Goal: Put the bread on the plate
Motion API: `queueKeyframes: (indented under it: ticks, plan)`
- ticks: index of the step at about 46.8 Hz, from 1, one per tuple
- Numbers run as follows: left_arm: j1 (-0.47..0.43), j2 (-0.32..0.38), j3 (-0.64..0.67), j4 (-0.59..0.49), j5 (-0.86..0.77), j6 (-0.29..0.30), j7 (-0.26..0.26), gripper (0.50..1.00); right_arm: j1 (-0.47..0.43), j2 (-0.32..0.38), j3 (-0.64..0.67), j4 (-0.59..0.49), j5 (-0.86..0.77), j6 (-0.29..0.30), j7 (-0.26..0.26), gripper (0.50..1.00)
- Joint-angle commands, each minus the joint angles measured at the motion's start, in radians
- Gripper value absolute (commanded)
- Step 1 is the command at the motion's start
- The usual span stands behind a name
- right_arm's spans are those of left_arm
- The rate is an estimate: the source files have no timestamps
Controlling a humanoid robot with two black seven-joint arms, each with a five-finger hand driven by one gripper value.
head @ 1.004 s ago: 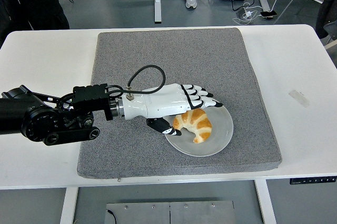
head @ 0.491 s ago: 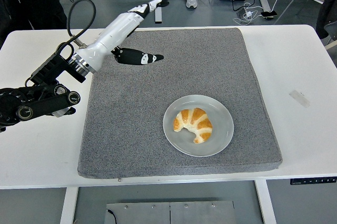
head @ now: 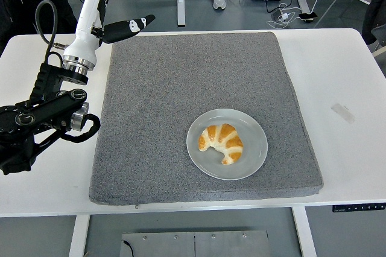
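Observation:
A golden croissant (head: pixel 222 142) lies on the light grey round plate (head: pixel 253 133), which sits on the grey mat (head: pixel 181 88) toward its front right. My left hand (head: pixel 111 3) is raised far from it at the mat's back left corner, pointing up and away, fingers spread and holding nothing. Its black thumb (head: pixel 126 26) sticks out to the right over the mat's edge. The right arm does not show in the head view.
The grey mat covers the middle of the white table (head: pixel 338 76). A small piece of tape (head: pixel 343 112) lies on the table at the right. Table legs, cables and people's feet show on the floor beyond the far edge.
My left hand has let go of the croissant on the plate, then swung back and up to the mat's far left corner. The croissant stays on the plate.

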Motion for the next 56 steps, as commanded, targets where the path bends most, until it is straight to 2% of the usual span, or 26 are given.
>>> queueKeyframes:
  ticks: [1,7,10,22,32,37,46,56]
  plan:
    - [0.002,-0.031,-0.004,0.032,-0.033,0.0,0.0,0.961,0.0,0.0,0.0,0.0,0.0,0.0,0.0,1.0]
    - [0.002,-0.08,-0.036,0.112,-0.112,-0.005,0.0,0.961,0.0,0.0,0.0,0.0,0.0,0.0,0.0,1.0]
    - [0.002,-0.1,-0.06,0.152,-0.147,-0.029,0.0,0.961,0.0,0.0,0.0,0.0,0.0,0.0,0.0,1.0]
    - [0.008,-0.115,-0.132,0.31,-0.247,-0.189,0.0,0.961,0.0,0.0,0.0,0.0,0.0,0.0,0.0,1.0]
    - [0.002,-0.217,-0.2,0.572,-0.29,-0.431,0.0,0.961,0.002,0.0,0.002,0.008,0.0,0.0,0.0,1.0]
    - [-0.006,-0.263,-0.206,0.657,-0.294,-0.523,0.0,0.968,0.002,0.0,0.0,0.002,0.0,0.0,0.0,1.0]
    - [-0.009,-0.29,-0.24,0.689,-0.398,-0.62,0.031,0.977,0.0,0.0,0.0,0.0,0.0,0.0,0.0,1.0]
    - [-0.014,-0.327,-0.244,0.764,-0.503,-0.687,0.046,0.98,0.005,0.0,0.002,0.008,0.0,0.0,0.0,1.0]
